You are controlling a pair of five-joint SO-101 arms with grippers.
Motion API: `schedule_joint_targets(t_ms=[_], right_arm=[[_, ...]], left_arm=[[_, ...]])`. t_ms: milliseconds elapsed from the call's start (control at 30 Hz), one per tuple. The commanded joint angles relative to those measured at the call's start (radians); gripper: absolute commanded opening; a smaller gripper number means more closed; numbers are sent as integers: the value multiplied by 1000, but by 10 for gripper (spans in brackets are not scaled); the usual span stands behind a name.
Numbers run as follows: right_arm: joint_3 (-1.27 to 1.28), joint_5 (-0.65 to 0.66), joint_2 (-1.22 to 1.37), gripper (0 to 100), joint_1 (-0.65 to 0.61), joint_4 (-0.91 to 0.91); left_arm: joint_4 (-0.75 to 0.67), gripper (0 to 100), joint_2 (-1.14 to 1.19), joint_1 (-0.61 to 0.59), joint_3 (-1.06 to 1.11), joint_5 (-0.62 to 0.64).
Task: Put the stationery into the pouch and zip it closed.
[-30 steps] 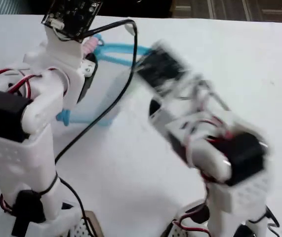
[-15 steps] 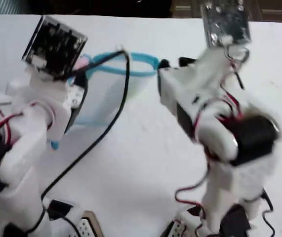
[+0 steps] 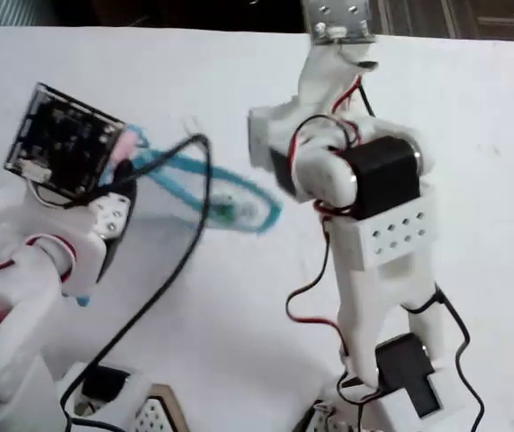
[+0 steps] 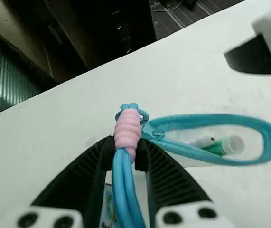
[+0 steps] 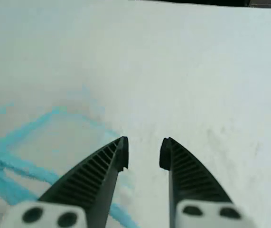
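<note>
The pouch [image 3: 238, 193] is clear plastic with a blue rim and a pink zip pull [image 4: 127, 130] at one end. It lies on the white table [image 3: 238, 81], with the pull end raised in the left gripper [image 4: 126, 147].

Its long axis runs from the pull end toward the right arm [image 3: 365, 180], slanting toward the near edge of the table. The mouth is open. In the left wrist view it forms a long blue loop [image 4: 211, 121] that points away from the pull.

The left wrist view shows the grip: the fingers are clamped on the pink pull itself. It also shows stationery [image 4: 220, 145] inside the mouth, with white and green ends lying along the pouch. The high view shows this only as a green spot [image 3: 225, 211].

The right wrist view shows the right gripper [image 5: 143, 152] with its fingers slightly apart, above bare table beside a corner of the pouch [image 5: 28, 127].
</note>
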Motion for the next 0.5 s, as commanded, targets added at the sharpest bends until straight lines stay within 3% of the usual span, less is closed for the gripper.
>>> schedule_joint_targets(t_ms=[0, 200, 333, 467], right_arm=[[-8, 138, -16, 126, -48, 33], [64, 275, -133, 126, -102, 31], [157, 275, -173, 126, -124, 30], [219, 183, -197, 126, -143, 28]], left_arm=[[-57, 24, -8, -61, 2, -2], [-94, 24, -8, -66, 4, 3], [-123, 24, -8, -68, 61, 48], [-199, 24, -8, -68, 99, 127]])
